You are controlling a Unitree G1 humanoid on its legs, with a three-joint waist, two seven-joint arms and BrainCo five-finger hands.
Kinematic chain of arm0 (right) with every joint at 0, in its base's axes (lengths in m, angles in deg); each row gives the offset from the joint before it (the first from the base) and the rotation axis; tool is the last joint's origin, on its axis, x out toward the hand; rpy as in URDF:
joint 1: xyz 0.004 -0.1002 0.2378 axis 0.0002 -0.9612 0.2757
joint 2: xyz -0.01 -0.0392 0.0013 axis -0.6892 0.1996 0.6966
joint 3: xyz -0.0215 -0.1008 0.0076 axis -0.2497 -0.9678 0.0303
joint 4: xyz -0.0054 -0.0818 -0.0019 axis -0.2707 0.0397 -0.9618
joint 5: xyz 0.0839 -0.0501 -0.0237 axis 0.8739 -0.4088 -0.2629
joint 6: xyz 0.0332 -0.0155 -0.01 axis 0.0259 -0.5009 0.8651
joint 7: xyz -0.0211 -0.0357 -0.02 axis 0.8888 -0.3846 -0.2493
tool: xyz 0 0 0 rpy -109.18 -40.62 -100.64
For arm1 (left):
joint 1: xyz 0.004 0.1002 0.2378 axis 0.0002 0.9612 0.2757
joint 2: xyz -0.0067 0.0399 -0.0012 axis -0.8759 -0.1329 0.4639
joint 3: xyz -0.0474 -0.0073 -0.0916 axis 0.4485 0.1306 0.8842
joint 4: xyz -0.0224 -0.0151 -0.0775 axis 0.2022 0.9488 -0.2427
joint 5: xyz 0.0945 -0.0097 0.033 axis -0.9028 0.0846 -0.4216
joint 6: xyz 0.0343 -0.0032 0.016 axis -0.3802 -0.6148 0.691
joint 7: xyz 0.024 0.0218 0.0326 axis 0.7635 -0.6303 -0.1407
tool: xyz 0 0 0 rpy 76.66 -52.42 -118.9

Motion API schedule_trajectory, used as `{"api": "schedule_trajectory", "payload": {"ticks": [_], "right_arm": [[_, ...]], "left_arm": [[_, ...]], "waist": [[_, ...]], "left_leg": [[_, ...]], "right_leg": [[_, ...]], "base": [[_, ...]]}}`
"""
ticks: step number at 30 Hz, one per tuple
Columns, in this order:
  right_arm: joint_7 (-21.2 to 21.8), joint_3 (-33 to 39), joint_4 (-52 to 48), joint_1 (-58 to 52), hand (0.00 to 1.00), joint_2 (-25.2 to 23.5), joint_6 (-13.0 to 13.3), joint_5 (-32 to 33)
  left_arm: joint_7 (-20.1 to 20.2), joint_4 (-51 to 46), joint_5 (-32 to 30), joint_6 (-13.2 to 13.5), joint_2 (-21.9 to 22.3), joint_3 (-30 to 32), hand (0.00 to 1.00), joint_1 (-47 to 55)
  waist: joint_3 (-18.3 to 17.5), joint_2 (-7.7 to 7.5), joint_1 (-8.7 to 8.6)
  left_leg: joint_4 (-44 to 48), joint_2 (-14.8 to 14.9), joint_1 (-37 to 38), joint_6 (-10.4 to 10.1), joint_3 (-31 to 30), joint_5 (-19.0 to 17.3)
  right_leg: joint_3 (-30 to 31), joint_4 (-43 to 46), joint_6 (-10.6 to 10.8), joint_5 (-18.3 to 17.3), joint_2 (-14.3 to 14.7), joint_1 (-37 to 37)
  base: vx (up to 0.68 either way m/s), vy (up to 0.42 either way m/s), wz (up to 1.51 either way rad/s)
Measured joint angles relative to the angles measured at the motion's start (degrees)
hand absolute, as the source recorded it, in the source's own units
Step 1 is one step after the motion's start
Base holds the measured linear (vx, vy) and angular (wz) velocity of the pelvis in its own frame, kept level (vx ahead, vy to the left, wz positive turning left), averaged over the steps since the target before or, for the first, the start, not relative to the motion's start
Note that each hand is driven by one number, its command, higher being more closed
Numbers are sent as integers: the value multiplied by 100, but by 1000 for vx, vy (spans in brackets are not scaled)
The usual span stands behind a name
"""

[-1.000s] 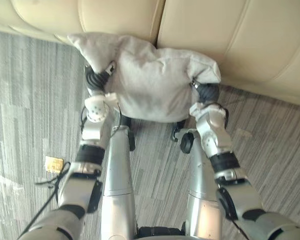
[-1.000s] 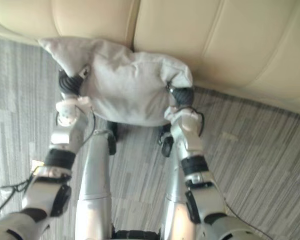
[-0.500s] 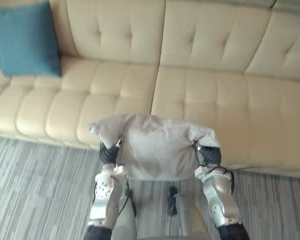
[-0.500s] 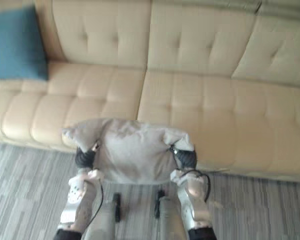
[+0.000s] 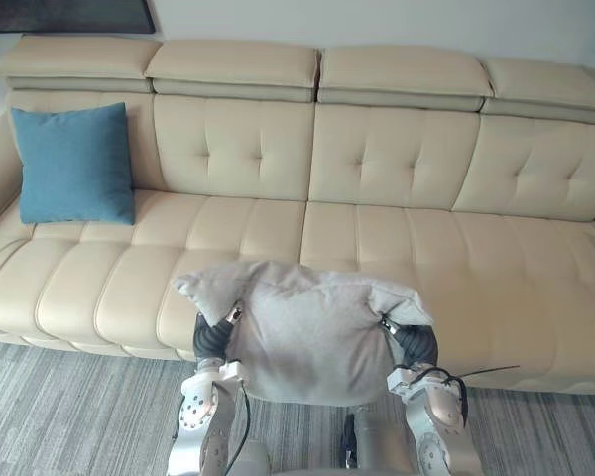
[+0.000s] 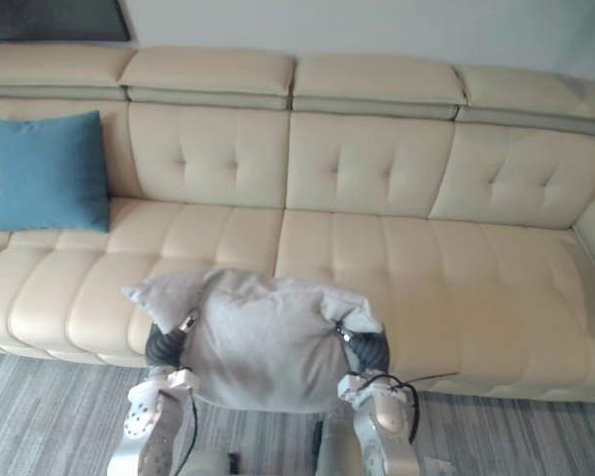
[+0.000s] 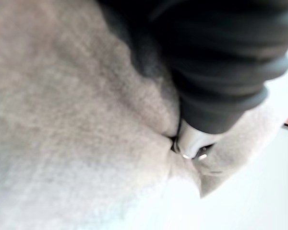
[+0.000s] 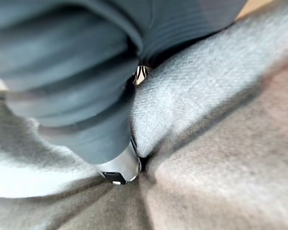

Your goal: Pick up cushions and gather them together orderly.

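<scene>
The grey cushion point(image 5: 307, 332) hangs just before the sofa point(image 5: 397, 238) front edge, long axis parallel to that edge. The left hand point(image 5: 210, 337) and right hand point(image 5: 416, 345) each press into one end. Their fingers are buried in fabric, closed on it. The blue cushion point(image 5: 74, 164) stands at the sofa's left end, nearer the left hand.
</scene>
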Motion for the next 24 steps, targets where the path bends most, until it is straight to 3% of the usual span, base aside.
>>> {"api": "schedule_trajectory", "payload": {"ticks": [1,2,3,4,5,6,8,9,10,12,13,15,17,18,19,21,23,24], "right_arm": [[0,3,-4,5,100,14,2,4],[-1,17,5,7,100,30,0,7],[-8,106,11,2,100,142,-18,8],[-20,165,1,-6,100,149,-17,34],[-28,189,-4,-18,100,146,-18,47],[-56,270,-18,-112,100,146,-17,54],[-81,365,-41,-232,100,150,-12,53],[-91,405,-63,-328,100,165,-10,53],[-92,402,-87,-375,100,181,-10,52],[-113,323,-153,-447,100,247,-11,59],[-121,309,-156,-443,100,258,-11,59],[-161,305,-160,-441,100,262,-17,57],[-216,300,-162,-443,100,260,-28,51],[-256,302,-166,-444,100,263,-27,48],[-335,306,-185,-445,100,215,-38,16],[-365,329,-204,-440,100,90,-58,-116],[-364,284,-204,-381,100,1,-72,-190],[-365,255,-205,-354,100,-18,-72,-229]], "left_arm": [[0,31,-6,-2,-15,-9,100,-45],[0,93,-10,-4,-4,-28,100,-81],[0,215,-13,-43,47,-116,100,-139],[0,221,-55,-46,48,-173,100,-156],[0,228,-55,-47,57,-202,100,-171],[1,236,-59,-49,101,-308,100,-166],[8,255,-57,-52,129,-447,100,-154],[17,296,-57,-56,147,-493,100,-127],[26,327,-51,-55,160,-498,100,-97],[125,401,-56,-59,184,-475,100,85],[125,410,-56,-62,183,-474,100,105],[127,424,-56,-97,195,-475,100,115],[127,424,-63,-136,197,-474,100,109],[127,424,-69,-154,210,-479,100,108],[126,415,-109,-159,178,-498,100,93],[125,381,-156,-167,75,-499,100,46],[113,307,-168,-141,-54,-474,100,79],[107,291,-174,-134,-71,-448,100,80]], "waist": [[-45,-76,-17],[-38,-27,-37],[-57,203,-12],[-74,242,-43],[-78,247,-59],[-166,271,-65],[-237,316,-112],[-239,321,-121],[-243,326,-106],[-266,354,25],[-270,358,40],[-281,363,127],[-285,369,153],[-295,386,148],[-352,344,117],[-383,155,75],[-449,63,114],[-469,70,113]], "left_leg": [[-46,-15,42,-84,-62,-31],[-58,14,70,-168,-137,-69],[-254,90,173,-195,-409,-82],[-420,63,377,-360,-658,123],[-422,76,403,-456,-726,202],[-293,142,396,-472,-952,258],[551,258,81,-509,-1231,273],[1864,264,-449,-723,-1358,621],[2418,274,-657,-744,-1350,883],[3853,409,-1340,-573,-896,967],[3915,435,-1462,-481,-732,914],[3232,536,-1704,-152,-112,674],[1946,467,-1598,-106,108,683],[1219,362,-1456,-54,144,795],[49,115,-1011,-151,22,1221],[-245,-87,-818,-88,54,1309],[-557,-108,-521,-70,143,1320],[-656,-92,-413,-61,162,1328]], "right_leg": [[241,-750,-85,272,118,93],[293,-784,-332,520,211,181],[248,-683,-389,338,404,244],[143,-396,-508,28,417,188],[92,-297,-540,-51,417,190],[-50,-158,-687,-252,459,263],[-322,-302,-731,-474,532,575],[-445,-508,-847,-485,613,923],[-499,-612,-913,-513,651,1104],[-510,-971,-1080,-582,747,1690],[-510,-1063,-1082,-580,750,1796],[-461,-1344,-1076,-569,733,2160],[-459,-1393,-1074,-569,690,2342],[-450,-1362,-1062,-576,679,2406],[-283,-1202,-819,-713,587,2439],[-64,-1138,-659,-726,438,2460],[166,-921,-480,-621,418,2433],[259,-931,-480,-741,407,2373]], "base": [[268,-223,10],[292,-216,6],[372,-227,3],[311,-169,2],[341,-199,21],[370,-214,36],[396,-212,54],[268,-114,52],[409,-136,39],[305,-38,-2],[319,-1,-8],[347,31,-12],[279,81,-8],[415,203,5],[295,161,17],[258,125,23],[228,111,-8],[220,80,-27]]}}
